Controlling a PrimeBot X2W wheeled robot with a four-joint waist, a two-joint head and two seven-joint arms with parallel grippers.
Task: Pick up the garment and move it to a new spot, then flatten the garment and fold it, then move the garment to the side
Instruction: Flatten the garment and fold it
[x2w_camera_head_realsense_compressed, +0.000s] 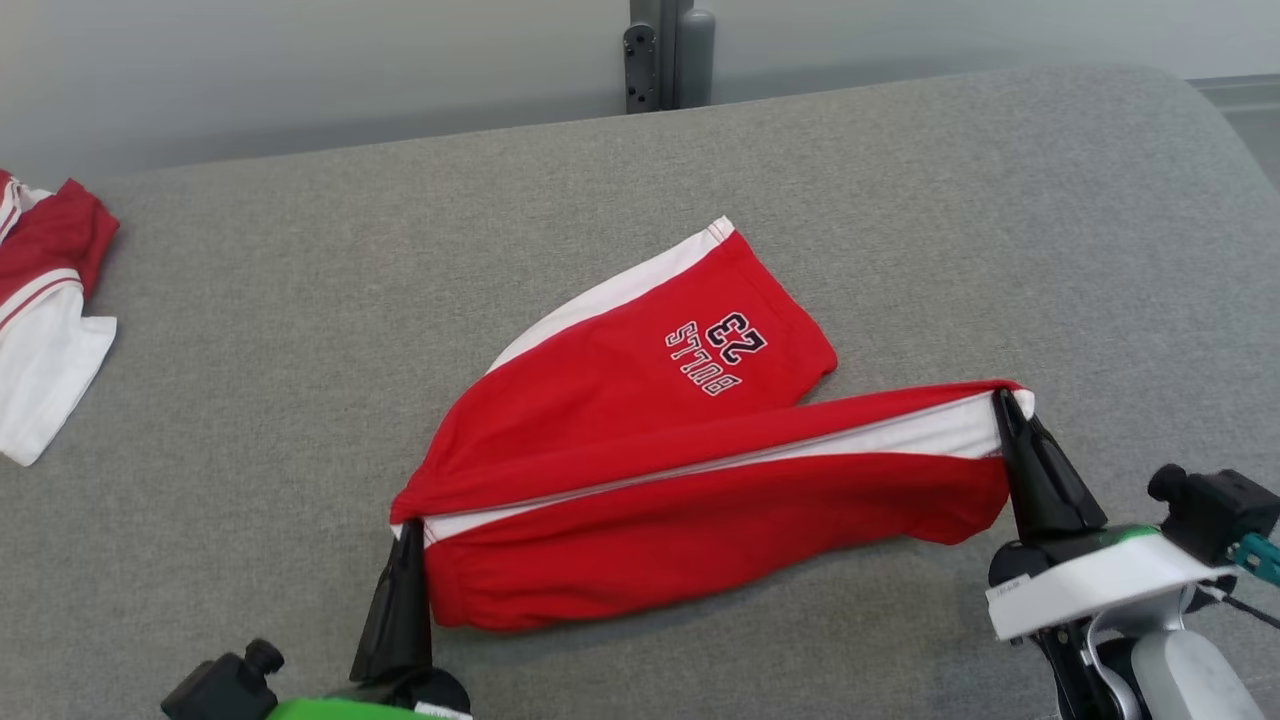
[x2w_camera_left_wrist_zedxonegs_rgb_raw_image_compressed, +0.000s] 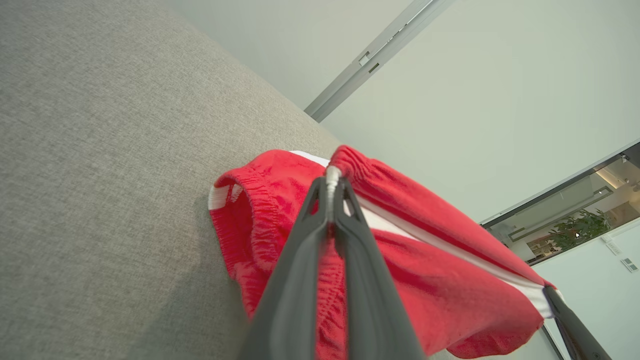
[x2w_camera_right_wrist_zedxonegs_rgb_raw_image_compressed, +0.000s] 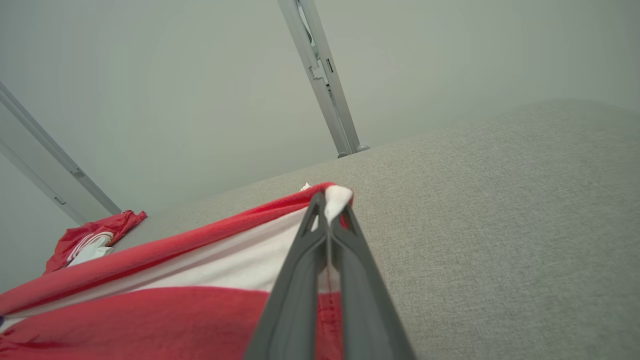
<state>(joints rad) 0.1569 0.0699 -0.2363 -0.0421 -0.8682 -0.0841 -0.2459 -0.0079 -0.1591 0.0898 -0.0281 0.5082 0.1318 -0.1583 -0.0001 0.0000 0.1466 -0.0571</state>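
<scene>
The garment (x2w_camera_head_realsense_compressed: 640, 440) is a pair of red shorts with white side stripes and a "BULLS 23" print, on the grey cushion. Its near half is lifted and stretched between both grippers; the far leg lies flat. My left gripper (x2w_camera_head_realsense_compressed: 408, 532) is shut on the garment's left corner, by the gathered waistband (x2w_camera_left_wrist_zedxonegs_rgb_raw_image_compressed: 260, 220), where my left gripper (x2w_camera_left_wrist_zedxonegs_rgb_raw_image_compressed: 331, 181) pinches the white stripe. My right gripper (x2w_camera_head_realsense_compressed: 1003, 402) is shut on the right corner, and the right gripper (x2w_camera_right_wrist_zedxonegs_rgb_raw_image_compressed: 327, 200) clamps white fabric of the garment (x2w_camera_right_wrist_zedxonegs_rgb_raw_image_compressed: 150, 305).
Another red and white piece of clothing (x2w_camera_head_realsense_compressed: 45, 310) lies crumpled at the cushion's far left edge, also clothing (x2w_camera_right_wrist_zedxonegs_rgb_raw_image_compressed: 92, 240). A grey metal post (x2w_camera_head_realsense_compressed: 668, 55) stands behind the cushion (x2w_camera_head_realsense_compressed: 300, 300). The cushion's rounded right edge lies beyond my right arm.
</scene>
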